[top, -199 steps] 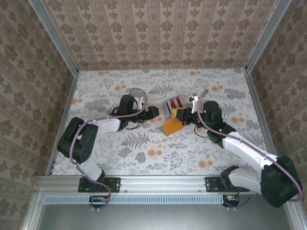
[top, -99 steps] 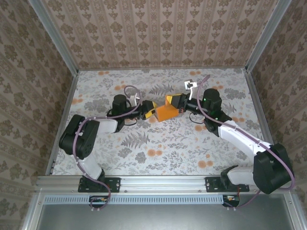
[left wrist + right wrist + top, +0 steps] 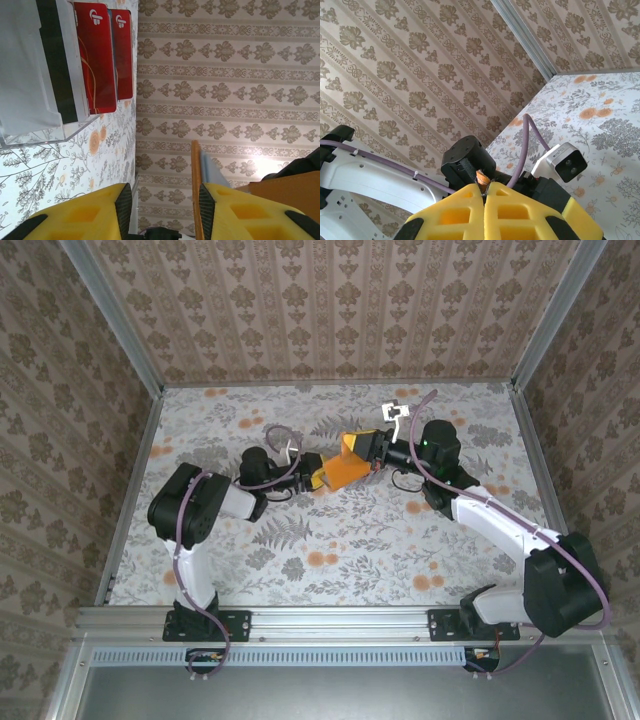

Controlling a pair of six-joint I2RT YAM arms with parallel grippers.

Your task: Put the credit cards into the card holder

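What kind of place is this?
Probably a robot test booth, not a home. The left arm and right arm are bolted to a metal rail, and wallpapered panels in a metal frame box in the flowery table.

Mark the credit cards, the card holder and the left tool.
credit cards (image 3: 95, 55), left wrist view, larger red card's face
card holder (image 3: 345, 471), top external view, orange face
left tool (image 3: 163, 202), left wrist view, midway between fingertips
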